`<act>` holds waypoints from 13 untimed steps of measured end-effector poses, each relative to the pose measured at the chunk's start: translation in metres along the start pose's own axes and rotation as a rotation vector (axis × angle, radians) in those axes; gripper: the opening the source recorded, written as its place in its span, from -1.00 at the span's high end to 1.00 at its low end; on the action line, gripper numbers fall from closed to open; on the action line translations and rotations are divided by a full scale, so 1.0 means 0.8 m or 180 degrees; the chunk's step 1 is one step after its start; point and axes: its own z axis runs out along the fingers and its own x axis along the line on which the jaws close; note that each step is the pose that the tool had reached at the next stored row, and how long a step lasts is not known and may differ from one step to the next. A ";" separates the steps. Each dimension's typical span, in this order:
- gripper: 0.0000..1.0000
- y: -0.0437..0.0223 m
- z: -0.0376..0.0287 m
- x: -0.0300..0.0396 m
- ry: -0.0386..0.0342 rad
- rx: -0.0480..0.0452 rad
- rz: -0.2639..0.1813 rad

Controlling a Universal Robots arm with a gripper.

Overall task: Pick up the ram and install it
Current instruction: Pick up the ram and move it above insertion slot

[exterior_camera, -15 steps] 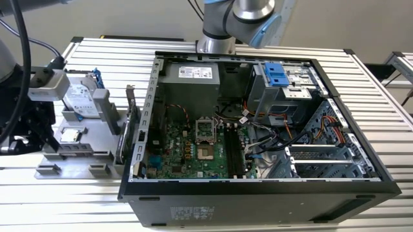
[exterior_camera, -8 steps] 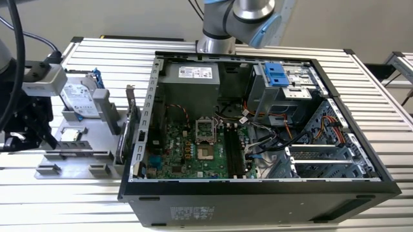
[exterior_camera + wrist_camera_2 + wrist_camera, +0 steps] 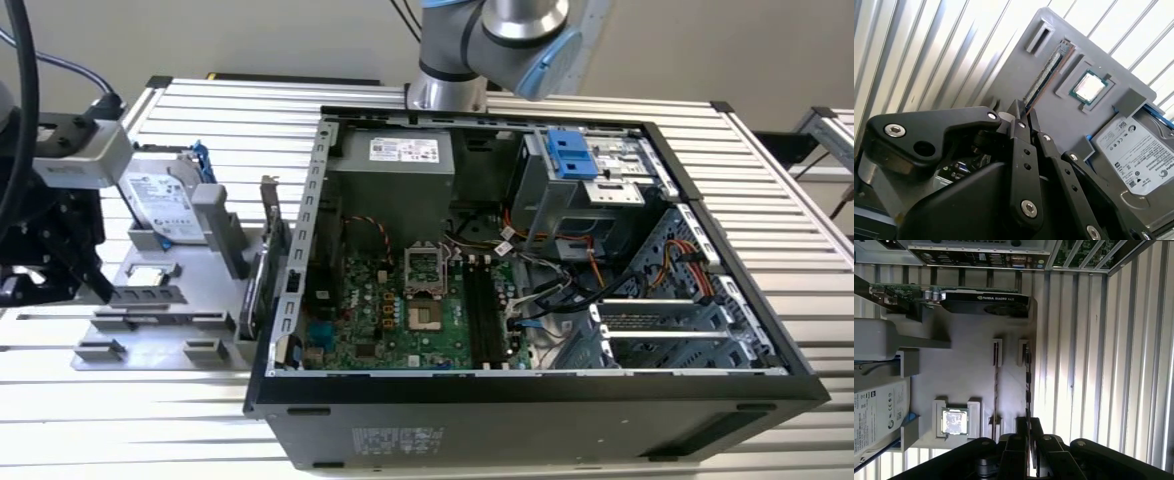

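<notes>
The ram (image 3: 1046, 75) stood on its long edge in a slot of the grey holder (image 3: 1016, 70), between the processor chip (image 3: 1088, 88) and the holder's outer edge. That left its flat faces free to be pinched from above. My gripper (image 3: 1024, 114) sits over one end of the stick, with my fingers (image 3: 1021, 145) drawn in to a thin gap across it. I judge that I am clamped on the ram, which looks lifted clear of its slot. Taking it by the end leaves the row of chips clear and lets both wrist views sight along the board. The holder lies on the table (image 3: 441, 95) just beside the computer case (image 3: 534, 400). The case lies open on its side, so the long dark memory slots (image 3: 483, 318) face upward.
</notes>
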 end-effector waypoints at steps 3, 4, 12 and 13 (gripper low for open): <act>1.00 0.0000 -0.0046 0.0000 0.0000 0.0000 0.0000; 1.00 0.0001 -0.0060 0.0000 0.0000 0.0000 0.0000; 1.00 0.0001 -0.0180 -0.0001 0.0000 0.0000 0.0000; 1.00 0.0001 -0.0195 -0.0001 0.0000 0.0000 0.0000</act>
